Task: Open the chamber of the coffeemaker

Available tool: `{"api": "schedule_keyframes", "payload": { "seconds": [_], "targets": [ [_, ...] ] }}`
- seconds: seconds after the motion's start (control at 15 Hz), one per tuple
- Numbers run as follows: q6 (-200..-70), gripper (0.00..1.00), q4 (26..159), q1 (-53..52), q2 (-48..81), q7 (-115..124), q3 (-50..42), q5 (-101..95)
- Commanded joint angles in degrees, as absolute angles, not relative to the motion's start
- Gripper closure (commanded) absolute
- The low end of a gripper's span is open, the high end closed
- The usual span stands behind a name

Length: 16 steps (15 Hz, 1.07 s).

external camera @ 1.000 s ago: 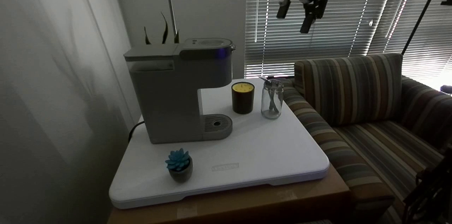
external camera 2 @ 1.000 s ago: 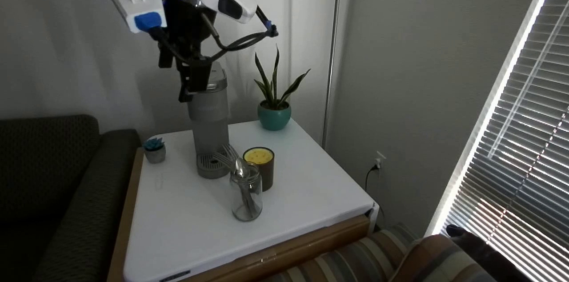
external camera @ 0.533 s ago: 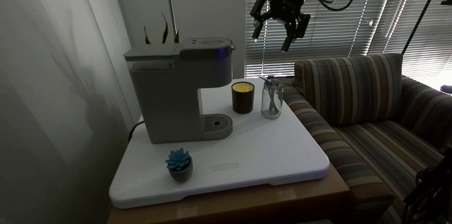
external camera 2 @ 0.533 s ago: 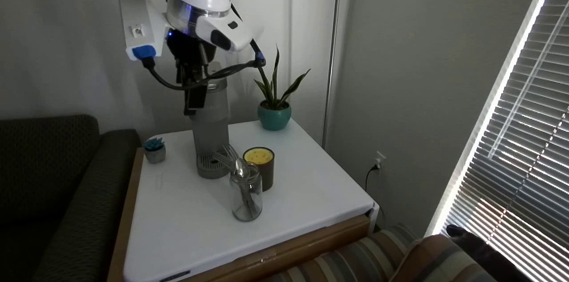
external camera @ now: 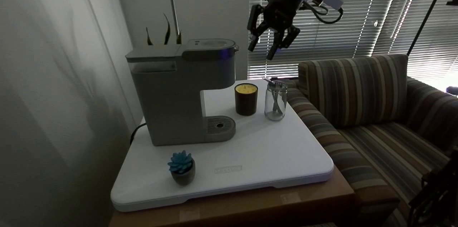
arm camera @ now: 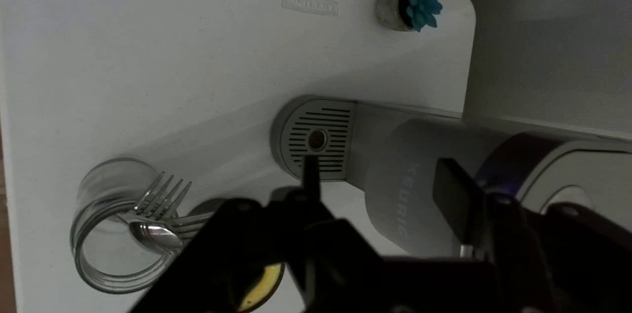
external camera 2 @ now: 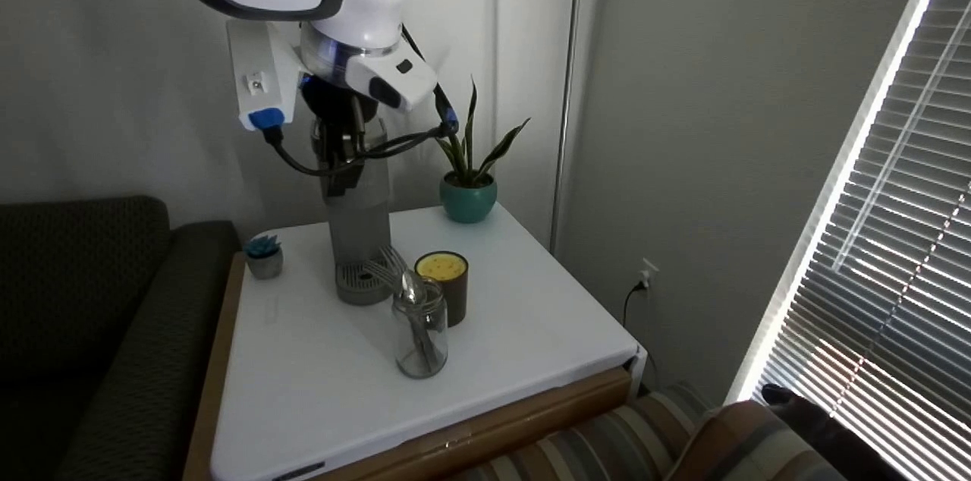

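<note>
The grey coffeemaker (external camera: 171, 109) stands upright on the white table; it also shows in an exterior view (external camera 2: 360, 231) behind the arm and in the wrist view (arm camera: 400, 179). Its chamber lid (external camera: 211, 43) lies flat and closed on top, with a darker front edge. The lid shows partly at the right of the wrist view (arm camera: 592, 172) and is mostly hidden by the arm in an exterior view. My gripper (external camera: 261, 51) is open and empty, in the air in front of the lid, tilted down, apart from the machine. In the wrist view its fingers (arm camera: 378, 162) are wide apart.
A dark candle cup (external camera: 246, 101) and a glass jar with cutlery (external camera: 274, 103) stand in front of the machine, below the gripper. A small teal succulent (external camera: 181, 169) is beside it. A potted plant (external camera 2: 468, 200) stands on its far side. A striped armchair (external camera: 354, 94) adjoins the table.
My open gripper has moved down and toward the front of the coffeemaker's top, and more of the arm has come into view. The coffeemaker, its lid and the other objects have not moved.
</note>
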<state>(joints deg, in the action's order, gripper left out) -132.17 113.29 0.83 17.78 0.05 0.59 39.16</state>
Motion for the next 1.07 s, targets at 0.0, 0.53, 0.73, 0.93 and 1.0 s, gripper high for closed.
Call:
{"api": "schedule_keyframes", "payload": {
  "seconds": [0.0, 0.53, 0.73, 0.93, 1.0],
  "targets": [
    [-133.7, 0.7, 111.84, 2.15, 19.52, -3.37, 1.81, 41.22],
    [-136.87, 1.0, 110.14, 3.39, 22.77, -7.93, 2.72, 48.13],
    [-136.48, 1.0, 108.8, 3.76, 24.74, -10.32, 2.87, 51.36],
    [-136.19, 1.0, 107.46, 3.78, 26.25, -11.53, 2.68, 52.87],
    [-136.17, 1.0, 106.96, 3.78, 26.68, -11.68, 2.63, 53.15]
  ]
}}
